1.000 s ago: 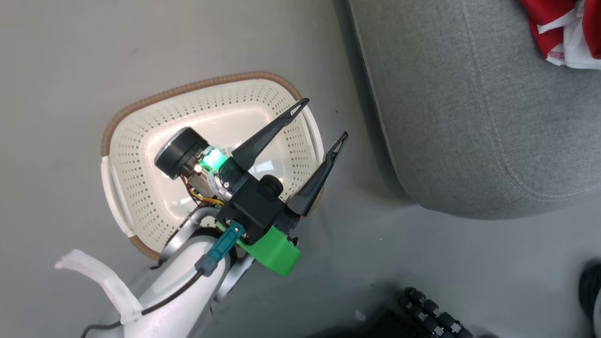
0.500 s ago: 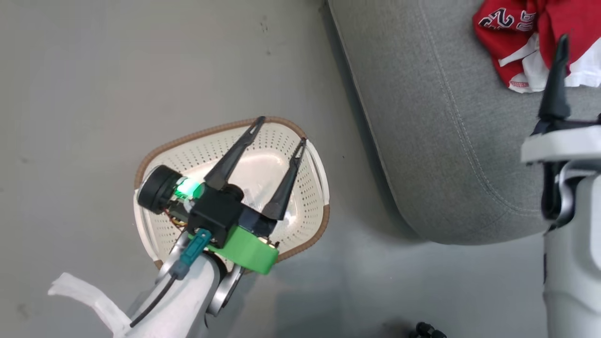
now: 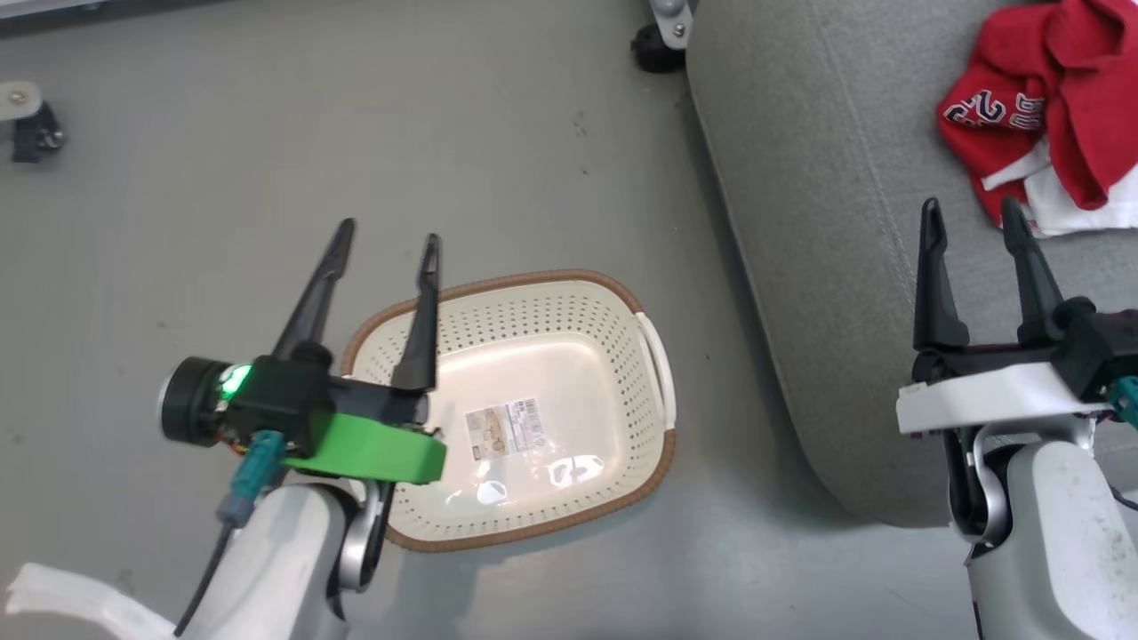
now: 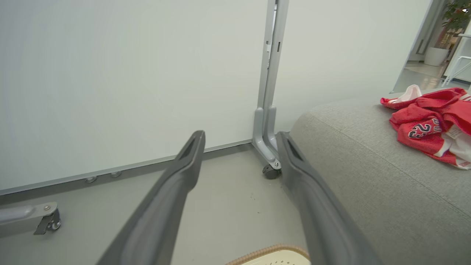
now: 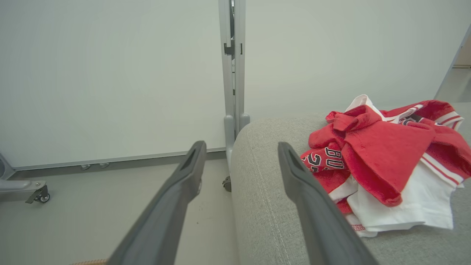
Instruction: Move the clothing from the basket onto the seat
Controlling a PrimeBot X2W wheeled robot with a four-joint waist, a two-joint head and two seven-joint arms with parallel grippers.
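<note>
As it hangs over the left rim of the basket (image 3: 551, 307), left gripper (image 3: 389, 231): fingers wide apart, nothing between them.
Right gripper (image 3: 971, 206): likewise spread wide and holding nothing; above the seat (image 3: 827, 267), tips just short of the clothing (image 3: 1049, 133).
Basket: on the floor (image 3: 178, 222), left of the seat; no garment inside, one sticker (image 3: 505, 425) on its bottom.
Clothing: red and white pile on the seat's far right part, well back from the seat's left edge.
Task state: looks incomplete, judging by the bare basket and the pile on the seat.
Risk one: the right fingers are near the clothing; a swing to the far right could hook a fold and drag it off.
Risk two: the left fingers, if lowered or swung right, could strike the rim and shove the light basket.
Writing, clothing: white-outlined digits (image 4: 419, 129), seemingly "23"; letters (image 5: 333, 154) "BU"; the rest is folded under.
Writing, sticker: barcode-like print, too small to read.
Brands: none legible.
</note>
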